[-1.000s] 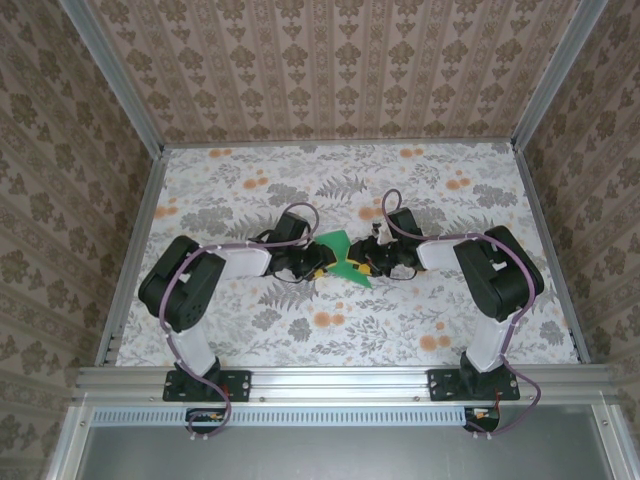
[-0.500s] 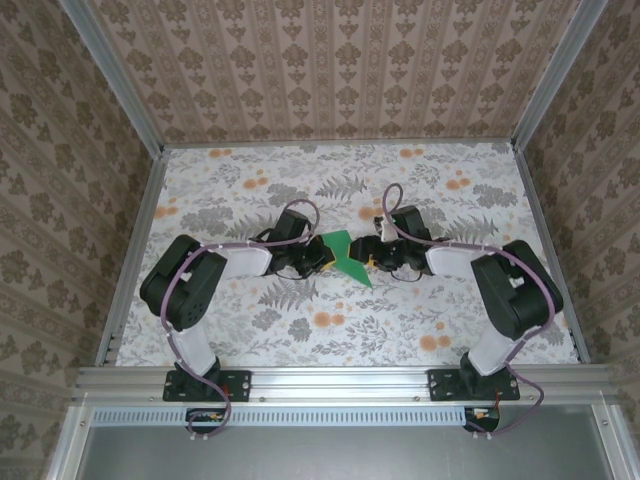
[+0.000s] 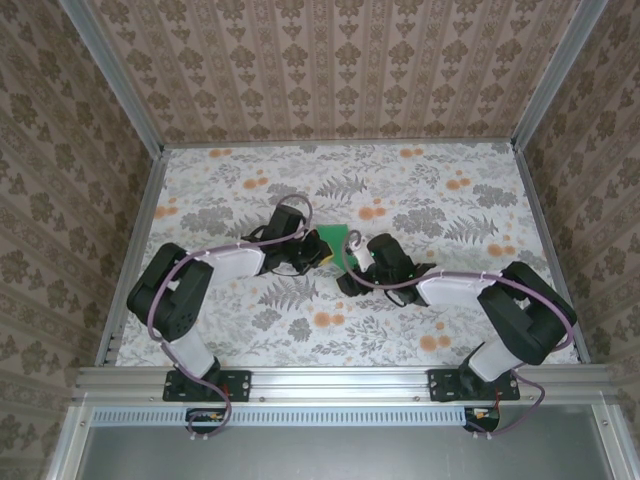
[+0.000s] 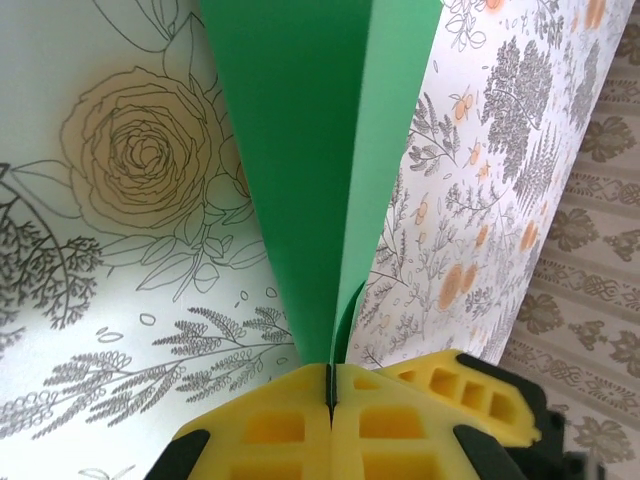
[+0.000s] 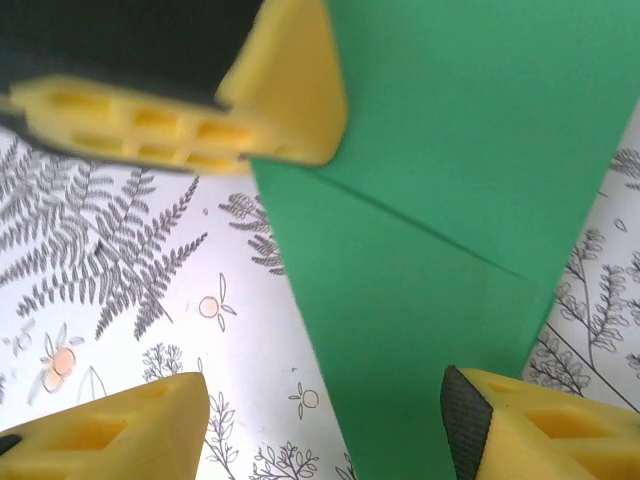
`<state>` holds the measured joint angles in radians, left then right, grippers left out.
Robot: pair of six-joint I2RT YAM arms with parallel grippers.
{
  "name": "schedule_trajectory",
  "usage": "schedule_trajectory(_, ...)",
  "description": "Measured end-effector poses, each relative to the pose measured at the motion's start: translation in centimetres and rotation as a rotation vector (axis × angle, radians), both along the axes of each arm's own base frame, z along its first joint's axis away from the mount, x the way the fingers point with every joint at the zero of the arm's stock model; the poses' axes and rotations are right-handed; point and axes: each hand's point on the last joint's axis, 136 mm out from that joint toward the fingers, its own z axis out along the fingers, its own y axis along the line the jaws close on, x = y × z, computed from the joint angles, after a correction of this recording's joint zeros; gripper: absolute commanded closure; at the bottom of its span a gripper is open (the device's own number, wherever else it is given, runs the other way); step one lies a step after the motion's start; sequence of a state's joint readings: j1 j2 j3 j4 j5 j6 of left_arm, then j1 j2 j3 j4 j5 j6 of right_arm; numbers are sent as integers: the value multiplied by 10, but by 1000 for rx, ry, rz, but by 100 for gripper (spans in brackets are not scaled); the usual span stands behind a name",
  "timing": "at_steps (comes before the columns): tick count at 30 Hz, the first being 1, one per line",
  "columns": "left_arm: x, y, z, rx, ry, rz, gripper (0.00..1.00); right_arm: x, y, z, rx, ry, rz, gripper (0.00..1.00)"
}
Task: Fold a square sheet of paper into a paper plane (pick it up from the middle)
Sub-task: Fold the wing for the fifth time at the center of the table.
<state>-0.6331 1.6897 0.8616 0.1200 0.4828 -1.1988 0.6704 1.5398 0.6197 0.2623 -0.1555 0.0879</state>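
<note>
The left hand (image 4: 328, 378) is shut on the paper (image 4: 310, 150). Its yellow pads press flat together on a folded edge, so the green sheet runs out from the pinch as a narrow V of two layers. The right hand (image 5: 320, 425) is wide, with one finger on either side of the paper's lower part, and it touches nothing that I can make out. A diagonal crease (image 5: 420, 228) crosses the sheet just beyond it. From above, the paper sits between the two hands near the middle of the table (image 3: 450, 200); whether it hangs clear of the surface or brushes it I cannot tell. The step looks like a second grip for the next fold, with the left hand as anchor and the right about to take hold. To do it well, the left pinch should not shift at all, since any slip would throw the layers out of line. The right hand should come in square to the sheet and close on both layers close to the crease, not on a loose corner. It should close slowly, because paper this thin will buckle or slide away from a pad that arrives fast or at an angle. Neither hand should pull against the other, as that risks tearing the paper or dragging it out of the pinch. The left should let go only once the right plainly has the sheet.
</note>
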Motion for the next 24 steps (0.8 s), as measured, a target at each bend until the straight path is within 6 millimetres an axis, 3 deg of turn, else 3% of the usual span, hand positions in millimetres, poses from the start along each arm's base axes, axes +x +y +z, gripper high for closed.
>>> schedule_trajectory(3, -2, 2, 4, 0, 4, 5, 100, -3, 7, 0, -40, -80, 54, 38)
schedule_trajectory(11, -6, 5, 3, 11, 21, 6, 100, 15, 16, -2, -121, -257, 93, 43)
schedule_trajectory(21, -8, 9, -2, 30, 48, 15, 99, 31, 17, -15, -183, -351, 96, 51)
schedule_trajectory(24, -7, 13, -3, 36, 56, 23, 98, 36, 20, -14, -189, -371, 103, 58)
